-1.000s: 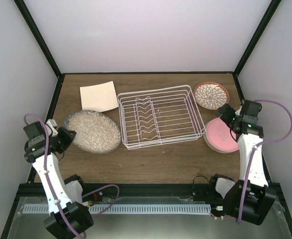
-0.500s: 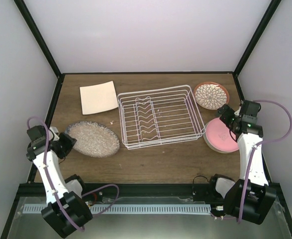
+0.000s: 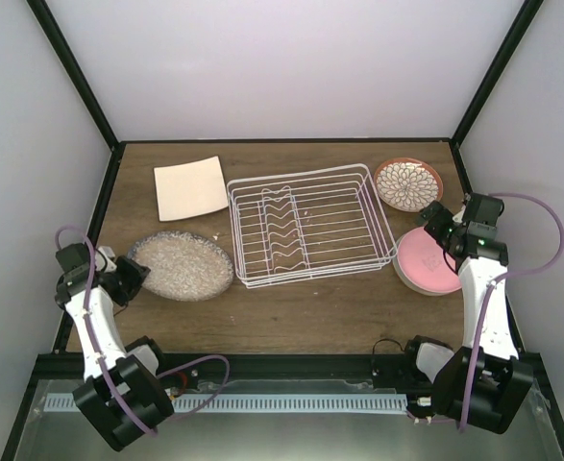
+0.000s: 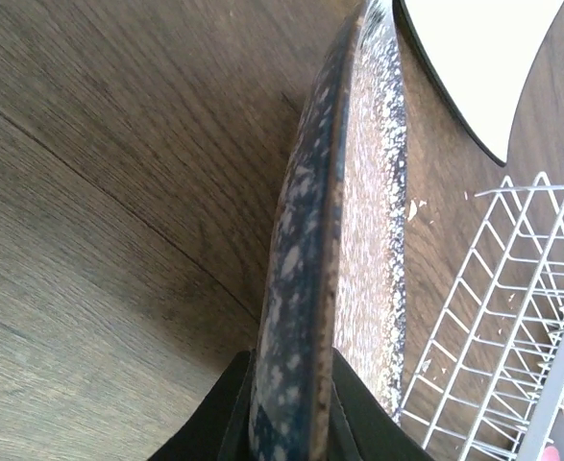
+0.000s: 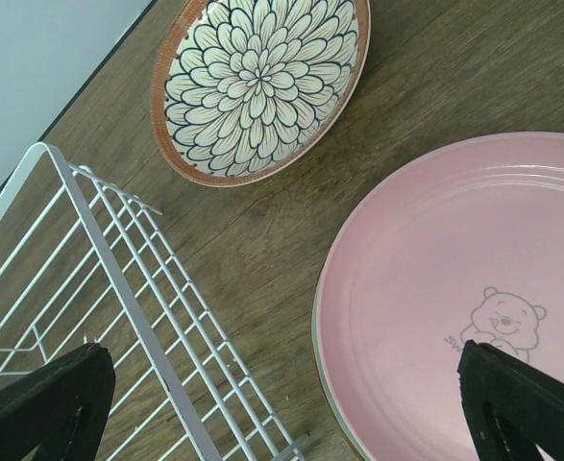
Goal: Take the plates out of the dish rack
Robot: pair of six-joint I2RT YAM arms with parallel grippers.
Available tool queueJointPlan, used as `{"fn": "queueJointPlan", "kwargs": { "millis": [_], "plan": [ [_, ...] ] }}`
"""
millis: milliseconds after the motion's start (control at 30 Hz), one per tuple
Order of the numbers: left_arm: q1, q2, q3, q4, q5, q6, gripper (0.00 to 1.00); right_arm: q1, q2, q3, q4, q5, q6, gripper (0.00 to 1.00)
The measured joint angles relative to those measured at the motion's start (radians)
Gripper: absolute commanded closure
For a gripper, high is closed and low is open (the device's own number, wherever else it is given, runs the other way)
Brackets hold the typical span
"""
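Note:
My left gripper (image 3: 128,277) is shut on the near-left rim of the large speckled plate (image 3: 181,265), held low and tilted, left of the dish rack (image 3: 308,224). The left wrist view shows the plate's edge (image 4: 306,269) between my left gripper's (image 4: 291,403) black fingers. The rack holds no plates. The cream square plate (image 3: 191,187) lies at the back left. The floral plate (image 3: 408,183) and the pink plate (image 3: 430,261) lie right of the rack. My right gripper (image 3: 437,219) is open over the pink plate's far-left edge (image 5: 454,288). No mint-green plate shows clearly.
Dark frame posts and pale walls close in the table on the left, right and back. The right wrist view shows my right gripper (image 5: 282,403), the rack's corner (image 5: 118,279) and the floral plate (image 5: 257,77). The left wrist view shows the rack (image 4: 512,317) and the cream plate (image 4: 483,58).
My left gripper has moved down with the speckled plate, which now looks flatter and lower. The right arm has not moved.

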State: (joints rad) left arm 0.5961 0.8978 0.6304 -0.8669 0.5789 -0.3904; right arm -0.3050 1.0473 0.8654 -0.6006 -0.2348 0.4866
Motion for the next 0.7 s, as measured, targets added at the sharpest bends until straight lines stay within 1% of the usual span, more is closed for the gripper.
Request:
{"fn": "queueJointPlan", "kwargs": {
  "millis": [200,600,700],
  "plan": [
    [0.004,0.026,-0.014,0.002,-0.025,0.002,0.81,0.0,-0.002,0.0,0.0,0.0,0.0,0.0],
    [0.006,0.064,-0.041,-0.002,-0.079,0.007,0.65,0.0,-0.001,0.0,0.001,-0.002,0.001,0.0],
    [0.005,0.076,-0.043,-0.003,-0.09,0.006,0.65,0.0,0.003,0.0,0.002,-0.002,0.001,0.0]
  ]
}}
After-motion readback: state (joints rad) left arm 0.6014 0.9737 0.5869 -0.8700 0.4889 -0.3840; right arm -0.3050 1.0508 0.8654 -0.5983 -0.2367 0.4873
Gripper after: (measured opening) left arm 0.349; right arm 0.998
